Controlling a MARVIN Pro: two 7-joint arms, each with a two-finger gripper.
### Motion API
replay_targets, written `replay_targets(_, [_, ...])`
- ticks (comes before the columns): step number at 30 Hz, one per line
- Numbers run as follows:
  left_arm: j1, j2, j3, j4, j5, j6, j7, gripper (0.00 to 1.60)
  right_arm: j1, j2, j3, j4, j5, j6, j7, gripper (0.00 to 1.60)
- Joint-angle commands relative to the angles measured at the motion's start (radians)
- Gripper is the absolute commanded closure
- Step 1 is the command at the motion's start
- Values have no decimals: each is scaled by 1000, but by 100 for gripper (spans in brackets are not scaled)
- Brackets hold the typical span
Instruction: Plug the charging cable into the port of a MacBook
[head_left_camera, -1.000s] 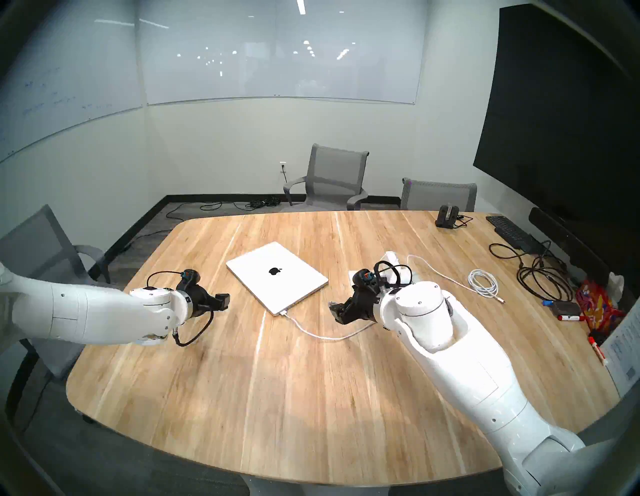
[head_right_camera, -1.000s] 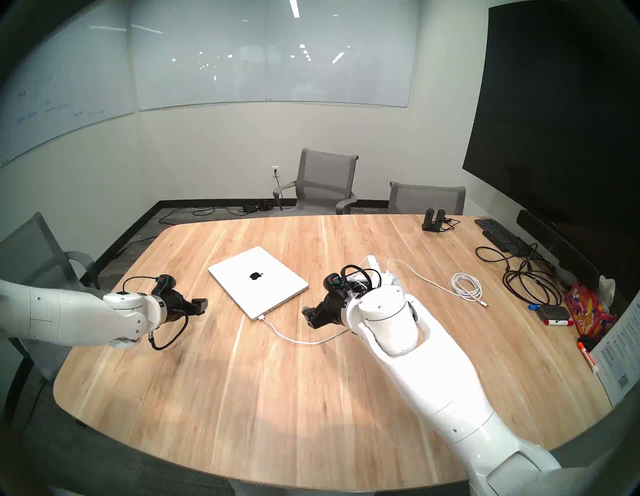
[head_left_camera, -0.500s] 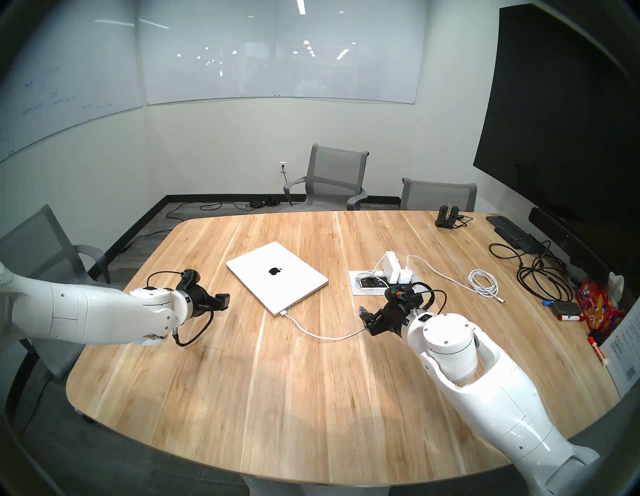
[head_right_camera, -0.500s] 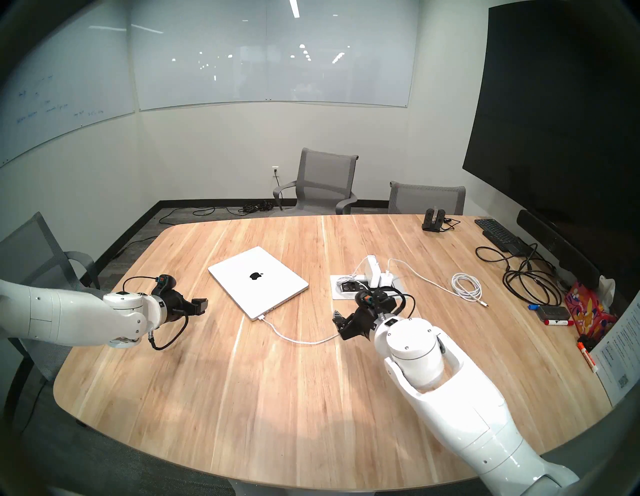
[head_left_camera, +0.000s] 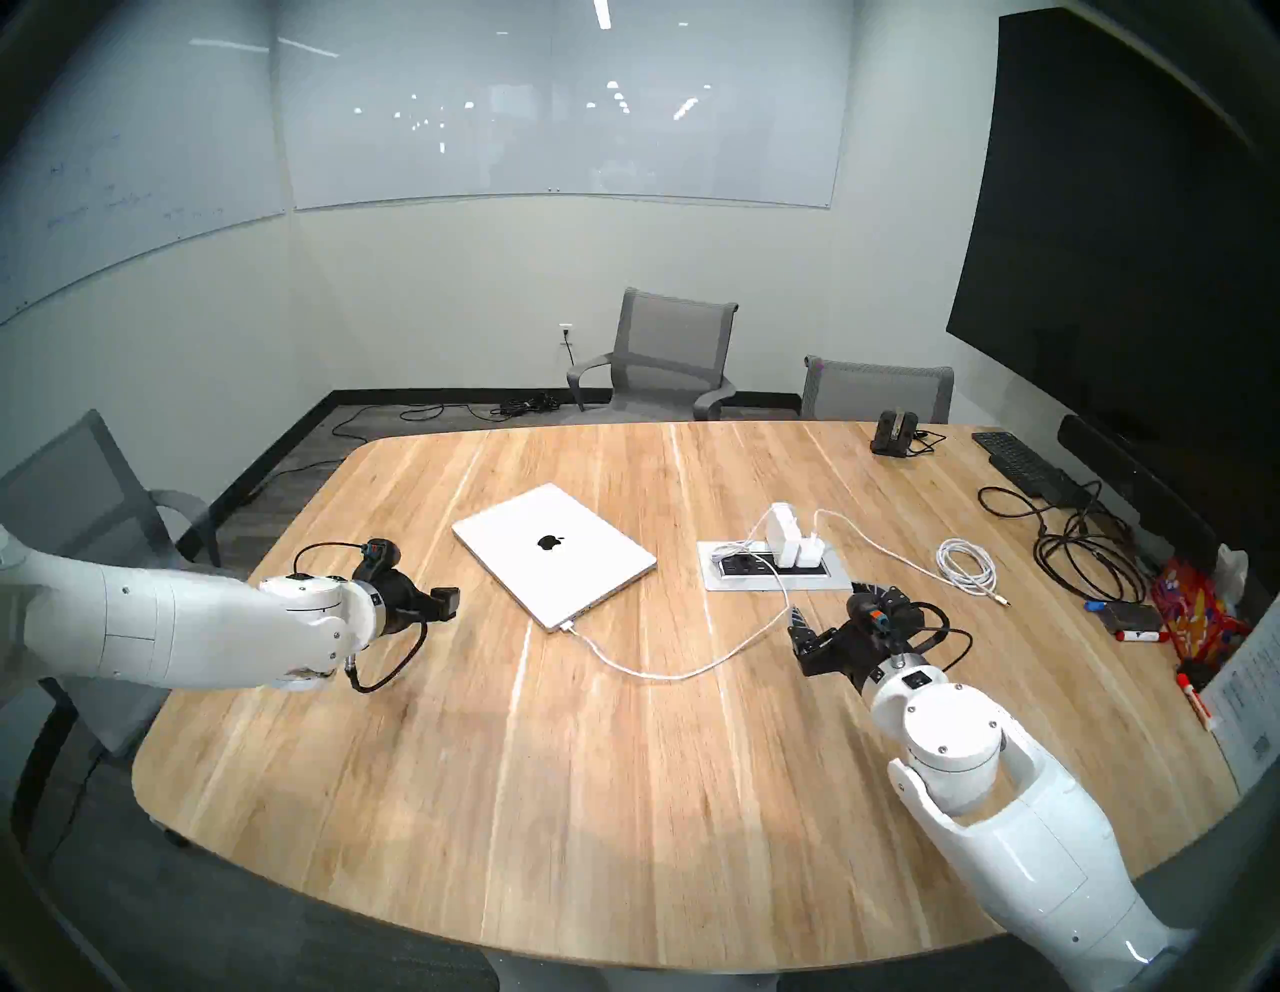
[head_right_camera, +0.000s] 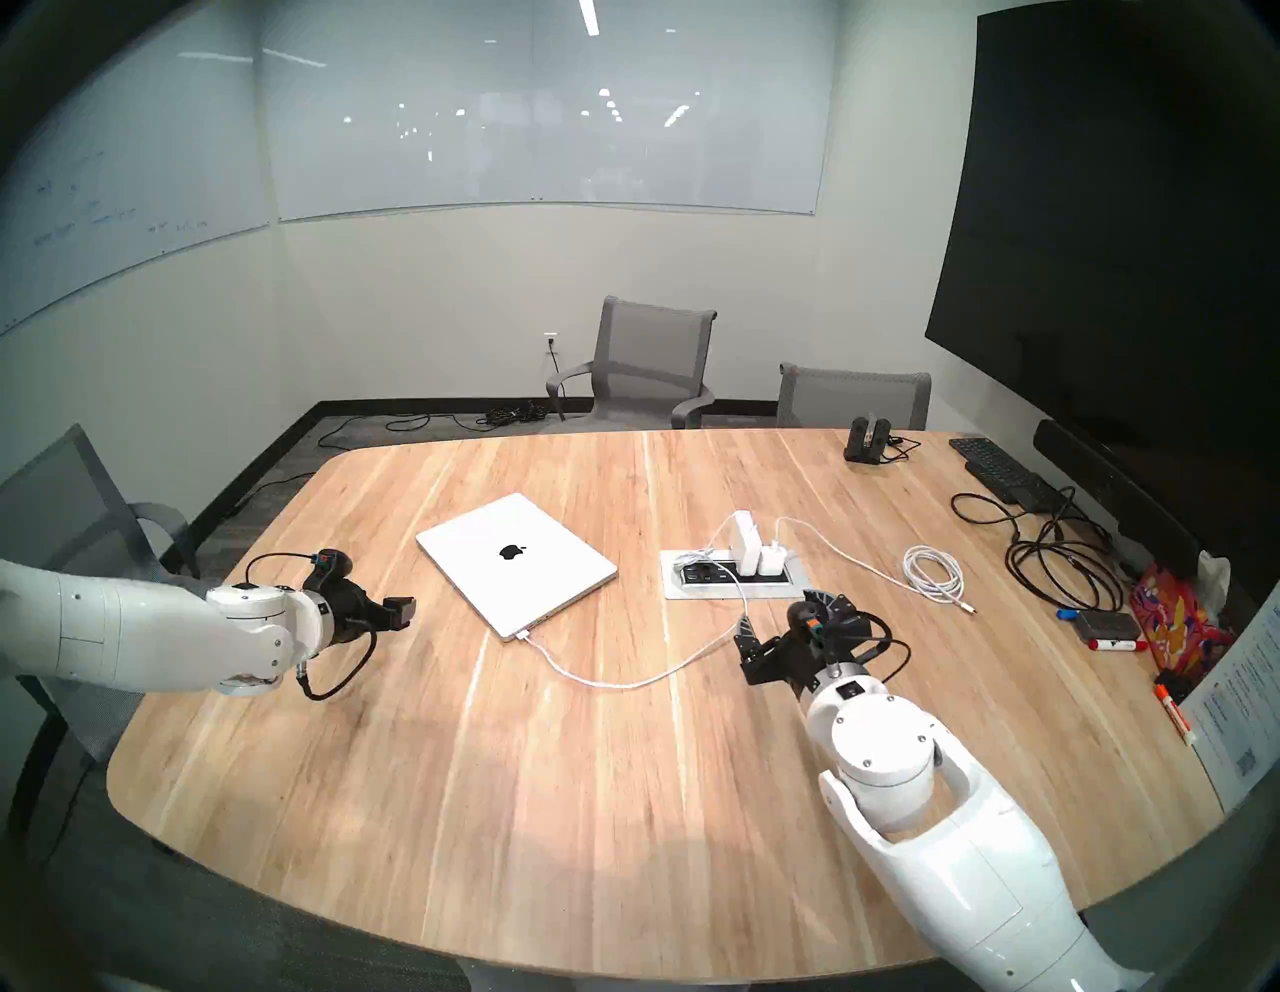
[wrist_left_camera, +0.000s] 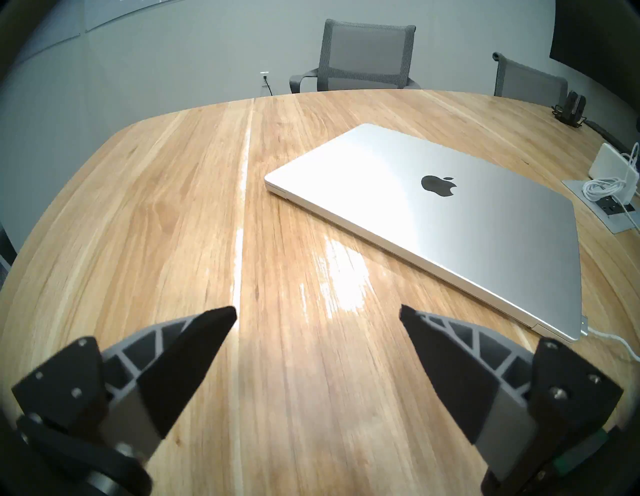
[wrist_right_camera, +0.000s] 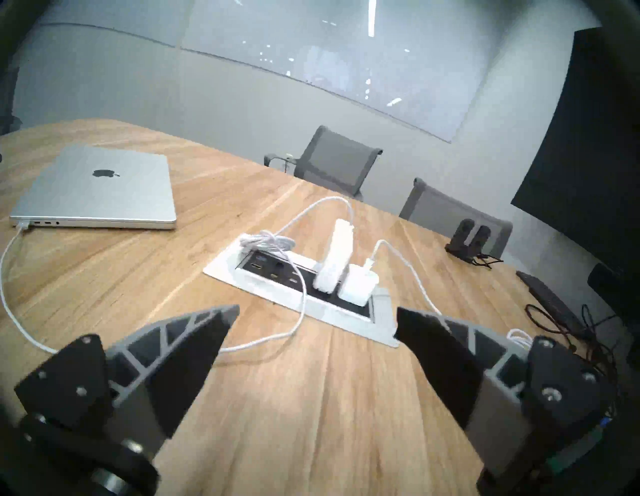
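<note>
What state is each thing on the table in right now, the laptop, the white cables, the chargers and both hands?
MacBook: lid closed, flat on the table.
Charging cable: plugged into the MacBook's near corner, slack on the table.
Large power brick: plugged into the table outlet box.
Smaller adapter: plugged in beside it.
Coiled white cable: partly coiled, free end unplugged.
Left hand: open, empty.
Right hand: open, empty.

MacBook (head_left_camera: 554, 551) lies mid worktop (head_left_camera: 485, 796), lid shut. Charging cable (head_left_camera: 658, 670) is plugged into its near corner, loops across the worktop right to the power brick (head_left_camera: 783, 533) in the socket panel (head_left_camera: 772, 571). Coiled cable (head_left_camera: 966, 564) right of panel. Keyboard (head_left_camera: 1018, 463) far right. Chairs (head_left_camera: 665, 353) behind.
</note>
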Motion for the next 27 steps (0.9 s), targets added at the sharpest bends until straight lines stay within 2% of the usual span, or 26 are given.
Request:
replay_targets(1, [-14,-2,-11,1,1,-3,0,0,-88,6,67,-47,-10,-105,-7,0])
replay_targets(10, [-15,-2,-11,0,1,-3,0,0,-125,-6,101,-31,-30,-226,14,0])
replay_targets(12, [-15,-2,-11,0,1,-3,0,0,-131,-9,105,-20,-35,-272,21,0])
replay_targets(15, [-15,-2,-11,0,1,-3,0,0,-135,-17,112,-7,-40,-321,33,0])
replay_targets(17, [-15,-2,-11,0,1,-3,0,0,-136,-25,118,-4,-45,-328,43,0])
replay_targets(18, [-15,-2,-11,0,1,-3,0,0,-138,-25,118,8,-46,-369,46,0])
replay_targets(20, [-15,-2,-11,0,1,-3,0,0,-138,-35,124,8,-51,-365,55,0])
replay_targets(21, [-15,-2,-11,0,1,-3,0,0,-138,-35,124,22,-51,-409,59,0])
replay_targets(27, [-15,-2,-11,0,1,-3,1,0,-136,-46,129,50,-57,-488,76,0])
